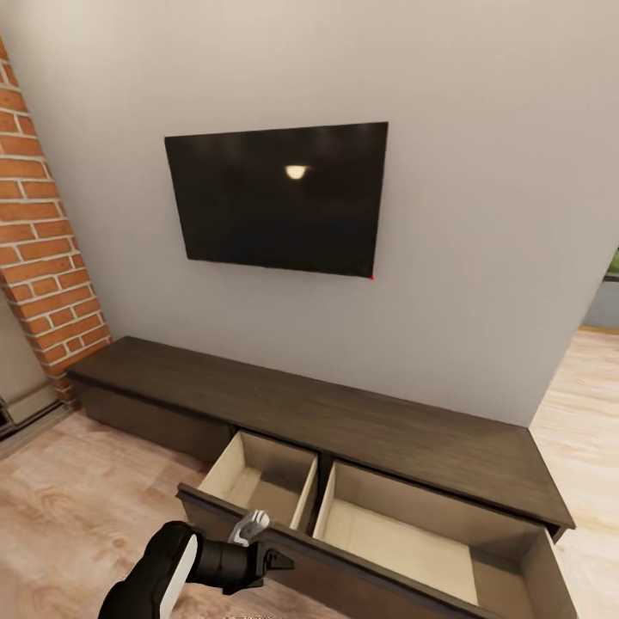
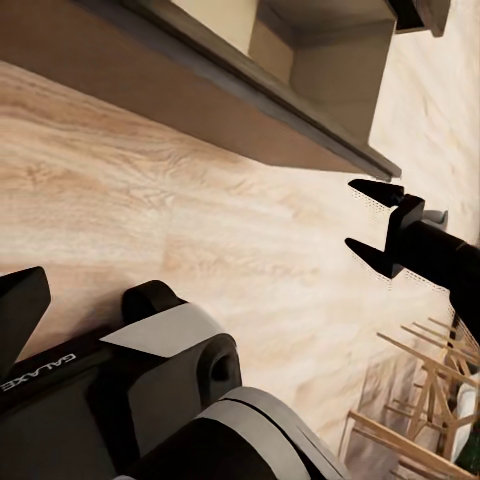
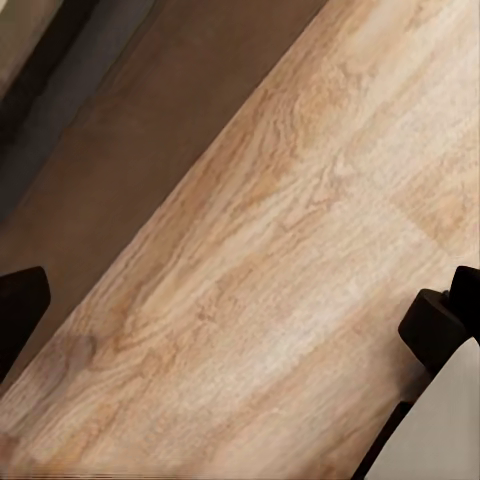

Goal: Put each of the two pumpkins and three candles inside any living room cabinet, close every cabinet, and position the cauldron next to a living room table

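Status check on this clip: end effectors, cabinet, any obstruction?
Left end effector at drawer front, state unclear. Cabinet drawer open, looks empty. No obstruction seen.

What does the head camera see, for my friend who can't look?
A long dark cabinet stands against a grey wall with its drawer pulled open and empty. A black TV hangs above it, and the left arm reaches toward the drawer front.

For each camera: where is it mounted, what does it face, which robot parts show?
Head: high, facing down at the open-drawered cabinet; left arm shows.
Left wrist: low, facing floor and drawer front; robot body and open right gripper show.
Right wrist: close over floor; own fingers at edges.
Shared: floor; cabinet in head and left wrist.
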You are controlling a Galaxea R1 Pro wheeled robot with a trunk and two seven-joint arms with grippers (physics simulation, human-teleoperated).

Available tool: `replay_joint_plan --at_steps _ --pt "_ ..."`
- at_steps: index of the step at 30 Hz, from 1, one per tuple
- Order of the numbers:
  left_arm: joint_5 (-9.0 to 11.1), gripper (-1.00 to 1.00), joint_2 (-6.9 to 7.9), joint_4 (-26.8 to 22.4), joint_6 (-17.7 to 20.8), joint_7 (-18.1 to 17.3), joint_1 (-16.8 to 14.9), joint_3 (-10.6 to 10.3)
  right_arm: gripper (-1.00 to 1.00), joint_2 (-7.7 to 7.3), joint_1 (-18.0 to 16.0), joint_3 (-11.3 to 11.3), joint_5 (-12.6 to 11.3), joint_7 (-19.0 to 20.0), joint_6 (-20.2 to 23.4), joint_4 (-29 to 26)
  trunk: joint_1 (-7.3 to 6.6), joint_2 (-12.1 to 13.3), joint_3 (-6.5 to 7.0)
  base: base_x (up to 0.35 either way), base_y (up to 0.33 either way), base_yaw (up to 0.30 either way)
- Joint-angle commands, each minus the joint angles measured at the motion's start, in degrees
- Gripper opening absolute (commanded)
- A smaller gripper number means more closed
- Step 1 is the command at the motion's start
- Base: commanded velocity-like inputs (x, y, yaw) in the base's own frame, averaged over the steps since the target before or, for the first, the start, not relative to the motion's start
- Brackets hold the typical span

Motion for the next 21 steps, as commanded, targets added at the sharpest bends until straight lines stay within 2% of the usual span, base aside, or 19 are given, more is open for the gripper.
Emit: replay_joint_plan --at_steps 1,21 --pt "0.0 1.0 0.0 0.0 0.0 0.0 0.0 0.0 1.0 0.0 0.0 0.0 0.0 0.0 0.0 0.0 0.0 0.0 0.0 0.0 0.0 0.292" --pt "0.0 1.0 0.0 0.0 0.0 0.0 0.0 0.0 1.0 0.02 0.0 0.0 -0.1 0.0 0.2 0.0 0.0 0.0 0.0 0.0 0.0 0.292"
